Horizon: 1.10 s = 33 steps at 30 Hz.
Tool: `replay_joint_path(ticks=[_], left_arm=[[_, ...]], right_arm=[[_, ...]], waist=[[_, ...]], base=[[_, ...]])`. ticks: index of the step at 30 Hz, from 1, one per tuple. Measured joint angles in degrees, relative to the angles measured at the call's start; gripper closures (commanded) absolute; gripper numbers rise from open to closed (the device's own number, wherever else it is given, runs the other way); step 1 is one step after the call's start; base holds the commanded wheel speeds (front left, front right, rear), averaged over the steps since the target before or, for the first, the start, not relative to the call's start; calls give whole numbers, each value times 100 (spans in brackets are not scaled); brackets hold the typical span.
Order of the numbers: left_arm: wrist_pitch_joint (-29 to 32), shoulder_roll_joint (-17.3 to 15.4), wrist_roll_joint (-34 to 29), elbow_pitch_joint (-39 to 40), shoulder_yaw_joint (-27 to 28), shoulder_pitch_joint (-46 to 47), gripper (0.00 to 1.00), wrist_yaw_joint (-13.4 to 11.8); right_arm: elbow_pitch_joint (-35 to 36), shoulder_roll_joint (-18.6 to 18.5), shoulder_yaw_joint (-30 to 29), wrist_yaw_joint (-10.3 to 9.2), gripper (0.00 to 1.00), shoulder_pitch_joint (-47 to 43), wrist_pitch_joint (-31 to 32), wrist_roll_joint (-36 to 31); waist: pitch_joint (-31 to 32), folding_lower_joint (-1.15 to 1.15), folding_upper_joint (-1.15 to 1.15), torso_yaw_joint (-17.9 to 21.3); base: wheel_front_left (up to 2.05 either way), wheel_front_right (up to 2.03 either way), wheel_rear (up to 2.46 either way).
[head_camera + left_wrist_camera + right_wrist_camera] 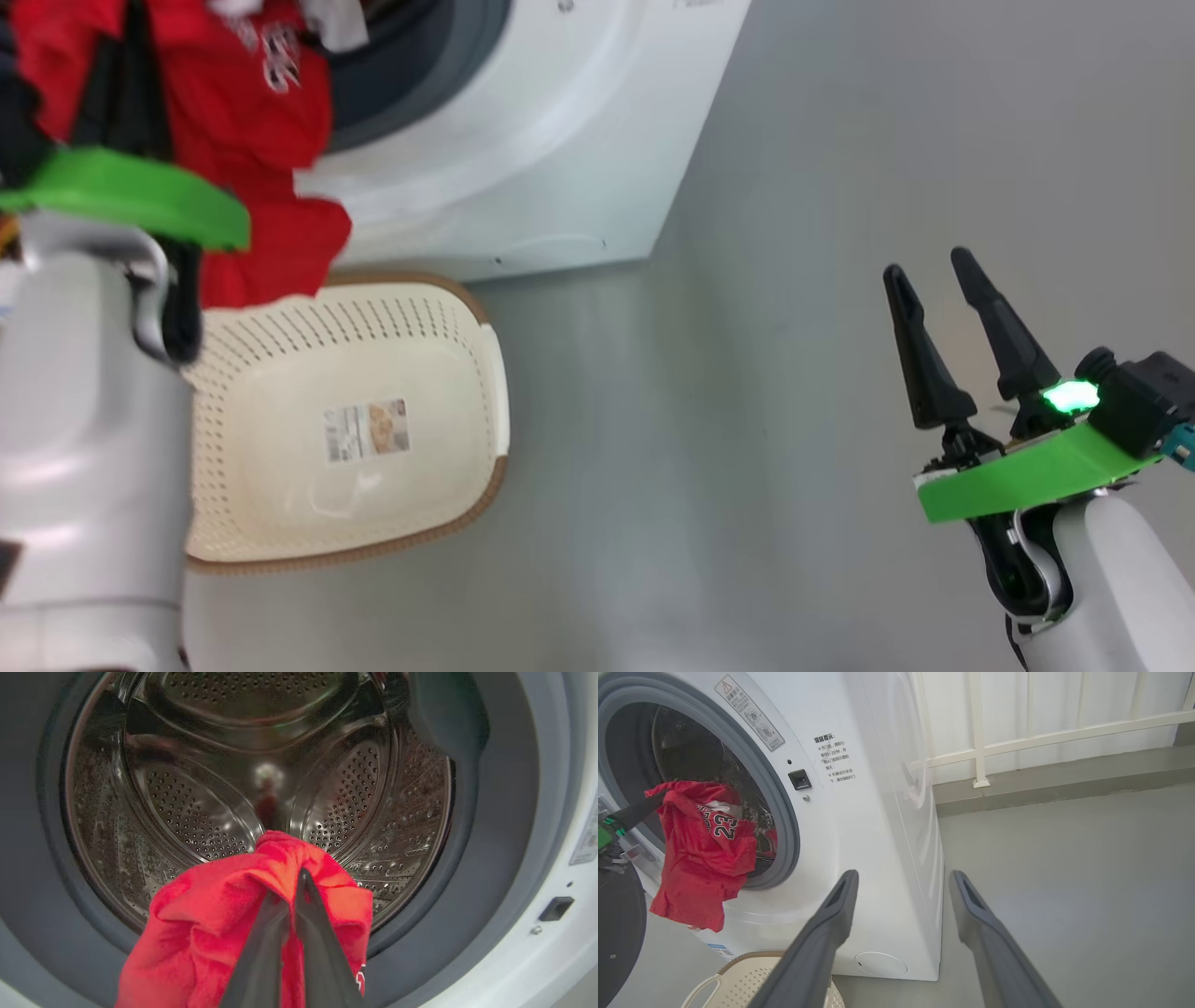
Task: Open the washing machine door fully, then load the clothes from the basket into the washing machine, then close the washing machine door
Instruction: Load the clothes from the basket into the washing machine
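In the head view, bright red, white-lettered clothes (252, 131) hung from the left arm (84, 420) before the big white front-loading washing machine (523, 177). They were above the cream perforated plastic basket (373, 313), whose paper label (366, 431) showed on its bottom. The right gripper (928, 263) stood well apart, fingers spread, holding nothing.

In the left wrist view, the left gripper (292, 886) was pinched shut on the red fabric at the mouth of the perforated steel drum (196, 812).

In the right wrist view, the garment hung before the opening's grey rubber ring (784, 826), its lower part outside. The glossy black door (616, 933) stood open at lower left.
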State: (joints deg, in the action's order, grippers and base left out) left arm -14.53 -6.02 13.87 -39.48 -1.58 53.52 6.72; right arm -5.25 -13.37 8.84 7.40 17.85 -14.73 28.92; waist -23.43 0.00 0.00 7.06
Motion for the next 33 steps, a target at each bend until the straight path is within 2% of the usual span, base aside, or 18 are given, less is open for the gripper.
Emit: replay_joint_path(ticks=[4,12,21,24,30,32,33], left_arm=[[-1,-129,-9,-424,55,592,100,-10],[-1,-170,-135,-878,90,1571,100,-68],[-2,-376,-293,-1321,101,2451,100,-146],[-1,-438,-452,-1104,84,2669,100,-154],[-20,-422,-775,368,100,2749,100,-260],[-26,-376,-775,360,168,2675,100,-330],[-26,-335,-762,162,203,2608,96,-374]], right_arm=[[55,60,-44,0,0,142,0,1],[138,116,-86,0,0,369,0,8],[171,263,-26,0,0,567,-1,9],[188,281,-29,0,0,602,-1,9],[211,338,-34,0,0,606,-1,9],[208,364,-32,0,0,608,0,9],[204,364,-30,0,0,608,0,9]], waist=[[-350,0,0,91],[-1013,0,0,270],[-1576,0,0,540],[-1719,0,0,648],[-1954,0,0,793],[-1985,0,0,819],[-1983,0,0,818]], base=[[0,0,0],[0,0,0],[0,0,0],[0,0,0],[0,0,0],[0,0,0],[0,0,0]])
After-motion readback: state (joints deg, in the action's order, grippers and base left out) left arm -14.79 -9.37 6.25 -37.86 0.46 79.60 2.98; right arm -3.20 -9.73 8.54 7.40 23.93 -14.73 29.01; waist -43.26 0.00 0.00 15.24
